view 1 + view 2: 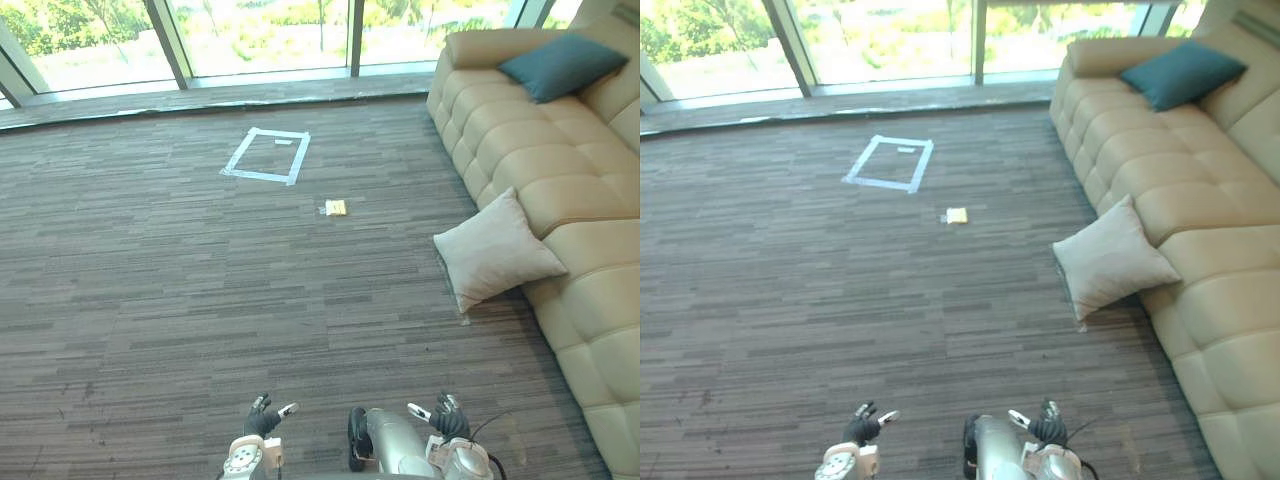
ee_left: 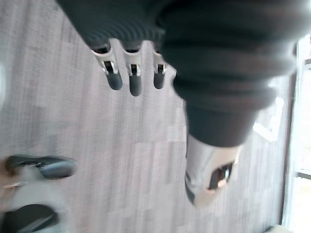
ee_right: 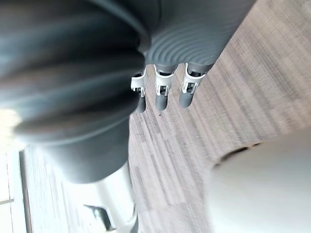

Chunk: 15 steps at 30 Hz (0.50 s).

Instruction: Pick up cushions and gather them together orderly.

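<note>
Against the front of the tan tufted leather sofa [image 1: 520, 130], a beige square fabric cushion [image 1: 495, 250] stood on the grey carpeted floor [image 1: 150, 300]; a teal fabric cushion [image 1: 562, 63] lay on the sofa's far seat. Nearer, the left robot hand [image 1: 264, 416] and right robot hand [image 1: 446, 414] hung released, fingers relaxed, empty.

Bright daylight enters through the far windows [image 1: 260, 35], overexposed and glaring.
</note>
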### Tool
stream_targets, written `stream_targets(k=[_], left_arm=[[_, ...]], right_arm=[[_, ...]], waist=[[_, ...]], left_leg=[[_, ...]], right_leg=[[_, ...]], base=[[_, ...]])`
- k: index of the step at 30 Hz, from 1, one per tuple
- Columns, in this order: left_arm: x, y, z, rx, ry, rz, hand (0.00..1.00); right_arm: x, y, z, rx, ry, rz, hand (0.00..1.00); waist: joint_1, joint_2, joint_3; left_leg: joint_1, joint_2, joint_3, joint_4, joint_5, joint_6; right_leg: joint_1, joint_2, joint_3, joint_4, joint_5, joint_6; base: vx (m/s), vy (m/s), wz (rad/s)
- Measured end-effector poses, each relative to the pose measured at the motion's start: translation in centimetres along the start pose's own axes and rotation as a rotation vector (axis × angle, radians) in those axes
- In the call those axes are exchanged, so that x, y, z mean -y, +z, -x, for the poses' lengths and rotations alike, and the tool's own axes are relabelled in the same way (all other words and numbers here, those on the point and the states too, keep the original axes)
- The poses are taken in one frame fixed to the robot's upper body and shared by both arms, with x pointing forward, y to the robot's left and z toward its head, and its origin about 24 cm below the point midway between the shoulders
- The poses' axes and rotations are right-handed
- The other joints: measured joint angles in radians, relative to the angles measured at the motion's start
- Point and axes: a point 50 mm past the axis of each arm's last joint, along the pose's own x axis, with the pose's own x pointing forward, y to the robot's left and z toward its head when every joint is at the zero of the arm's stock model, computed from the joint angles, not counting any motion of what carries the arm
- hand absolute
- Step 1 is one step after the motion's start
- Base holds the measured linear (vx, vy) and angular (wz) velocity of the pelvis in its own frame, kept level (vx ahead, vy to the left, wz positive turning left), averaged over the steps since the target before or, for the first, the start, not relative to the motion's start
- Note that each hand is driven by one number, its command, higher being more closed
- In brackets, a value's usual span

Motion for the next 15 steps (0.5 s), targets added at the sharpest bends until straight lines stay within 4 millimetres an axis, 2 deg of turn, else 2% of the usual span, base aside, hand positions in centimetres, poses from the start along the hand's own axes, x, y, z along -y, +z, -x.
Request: stream_targets(k=[1, 2, 3, 4, 6, 7, 8, 10, 11, 12, 13, 14, 15], left_arm=[[-0.1, 0.1, 0.0, 0.006, 0.002, -0.002, 0.0], [-0.2, 0.6, -0.1, 0.028, 0.002, -0.007, 0.0], [-0.2, 0.9, -0.1, 0.038, 0.0, -0.008, 0.0], [0.0, 1.4, -0.1, 0.062, -0.009, -0.009, 0.0], [0.4, 1.8, -0.1, 0.081, -0.019, -0.009, 0.0], [0.4, 1.9, -0.1, 0.086, -0.018, -0.007, 0.0], [0.4, 1.9, -0.1, 0.09, -0.018, 0.003, 0.0], [0.6, 2.0, -0.1, 0.093, -0.027, -0.006, 0.0], [0.6, 2.0, 0.0, 0.098, -0.032, -0.014, 0.0], [0.5, 2.0, 0.0, 0.096, -0.03, -0.018, 0.0], [0.2, 1.9, 0.0, 0.091, -0.024, -0.025, 0.0], [-0.2, 1.8, -0.1, 0.083, -0.016, -0.036, 0.0], [-0.6, 1.8, -0.1, 0.082, -0.007, -0.046, 0.0]], right_arm=[[-0.2, -0.2, 0.1, -0.007, 0.004, -0.001, 0.0], [-0.6, -0.7, 0.3, -0.026, 0.014, -0.004, 0.0], [-0.7, -0.8, 0.4, -0.031, 0.017, -0.004, 0.0], [-0.5, -1.1, 0.5, -0.042, 0.015, -0.005, 0.0], [-0.5, -1.1, 0.5, -0.045, 0.009, -0.013, 0.0], [-0.6, -1.2, 0.5, -0.05, 0.011, -0.014, 0.0], [-0.7, -1.3, 0.5, -0.053, 0.012, -0.019, 0.0], [-0.4, -1.7, 0.6, -0.067, 0.006, -0.011, 0.0], [-0.5, -2.2, 0.7, -0.087, 0.004, -0.01, 0.0], [-0.5, -2.6, 0.9, -0.104, 0.002, -0.011, 0.0], [-0.5, -3.4, 1.3, -0.125, -0.003, -0.017, 0.0], [-1.0, -3.8, 1.6, -0.138, 0.007, -0.024, 0.0], [-1.6, -3.9, 1.7, -0.138, 0.023, -0.025, 0.0]], waist=[[0.004, -0.007, 0.004], [0.015, -0.034, 0.006], [0.018, -0.039, 0.005], [0.033, -0.041, 0.004], [0.05, -0.041, 0.005], [0.054, -0.046, 0.008], [0.055, -0.048, 0.009], [0.056, -0.045, 0.004], [0.058, -0.056, -0.006], [0.062, -0.062, -0.024], [0.059, -0.075, -0.045], [0.054, -0.108, -0.066], [0.059, -0.142, -0.073]], left_leg=[[-0.026, 0.006, 0.006, 0.034, -0.008, 0.004], [-0.098, 0.013, 0.025, 0.047, -0.032, 0.019], [-0.128, 0.011, 0.037, 0.03, -0.043, 0.025], [-0.219, -0.005, 0.053, -0.1, -0.071, 0.048], [-0.252, -0.048, 0.05, -0.3, -0.084, 0.042], [-0.265, -0.084, 0.032, -0.459, -0.076, 0.038], [-0.286, -0.13, -0.006, -0.62, -0.041, 0.021], [-0.301, -0.149, -0.038, -0.744, 0.0, 0.005], [-0.307, -0.147, -0.041, -0.733, 0.064, 0.046], [-0.308, -0.15, -0.036, -0.719, 0.099, 0.065], [-0.305, -0.156, -0.024, -0.692, 0.123, 0.08], [-0.294, -0.161, 0.018, -0.681, 0.085, 0.089], [-0.262, -0.164, 0.064, -0.681, 0.057, 0.097]], right_leg=[[0.033, 0.003, 0.009, -0.02, -0.004, -0.003], [0.11, 0.003, 0.039, -0.076, -0.01, -0.008], [0.137, 0.004, 0.05, -0.1, -0.01, -0.008], [0.201, 0.003, 0.088, -0.166, -0.011, -0.007], [0.244, -0.009, 0.127, -0.188, -0.019, 0.009], [0.276, -0.023, 0.162, -0.199, -0.03, 0.024], [0.313, -0.041, 0.201, -0.219, -0.051, 0.037], [0.339, -0.047, 0.243, -0.236, -0.086, 0.062], [0.365, -0.058, 0.276, -0.231, -0.13, 0.078], [0.372, -0.066, 0.299, -0.221, -0.141, 0.09], [0.365, -0.079, 0.332, -0.185, -0.147, 0.101], [0.32, -0.097, 0.351, -0.097, -0.149, 0.108], [0.254, -0.11, 0.354, 0.075, -0.143, 0.144]], base=[[0.54, -0.12, -0.65], [0.41, -0.097, -0.39], [0.56, -0.102, -0.69], [0.42, -0.049, -0.64], [0.37, 0.023, -0.72], [0.45, 0.116, -0.92], [0.55, 0.186, -0.89], [0.54, 0.254, -0.98], [0.56, 0.302, -1.0], [0.61, 0.313, -0.88], [0.53, 0.249, -0.68], [0.62, 0.292, -0.88], [0.68, 0.347, -0.9]])
